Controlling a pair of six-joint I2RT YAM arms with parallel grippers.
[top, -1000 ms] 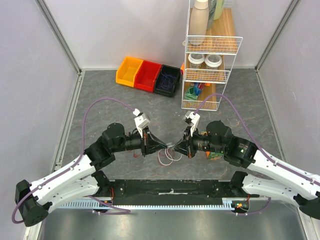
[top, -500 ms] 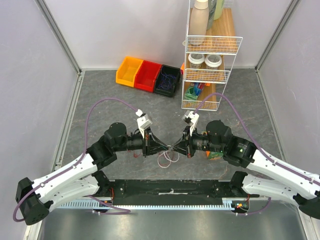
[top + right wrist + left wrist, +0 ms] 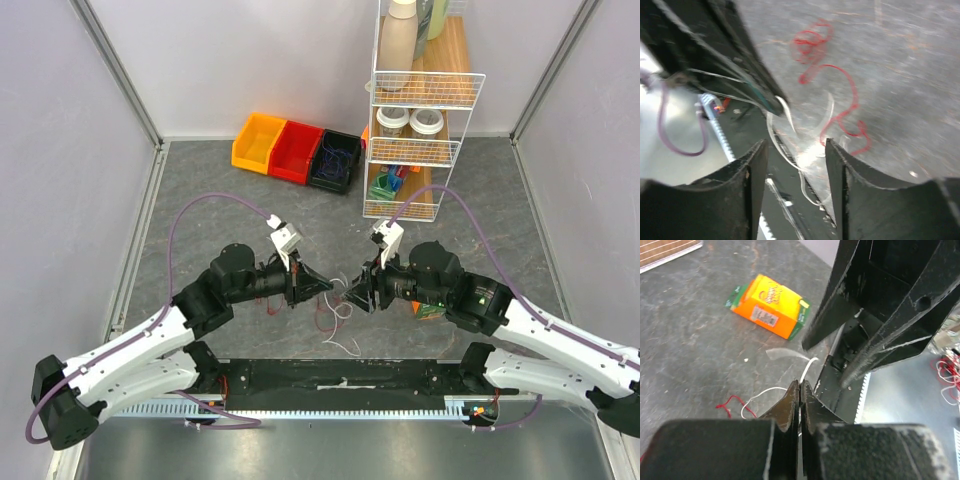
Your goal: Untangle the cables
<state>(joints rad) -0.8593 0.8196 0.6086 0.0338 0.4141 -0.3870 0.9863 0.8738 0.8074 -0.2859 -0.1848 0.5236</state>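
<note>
Two cables [image 3: 338, 315] lie loosely looped between and just below both sets of jaws. Left gripper [image 3: 799, 388]: clenched on a white strand [image 3: 807, 369] leading ahead. Right gripper [image 3: 796, 150]: released, red wire [image 3: 855, 97] beyond its tips. Separation looks mostly done; little is left.

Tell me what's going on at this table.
Two robot arms are working on thin cables in the middle of the table. The left gripper is shut, with a white cable pinched at its tips. The right gripper faces it with its jaws open, holding nothing. A red cable lies in loose loops on the table beside the white strands, so the untangling does not look finished.
</note>
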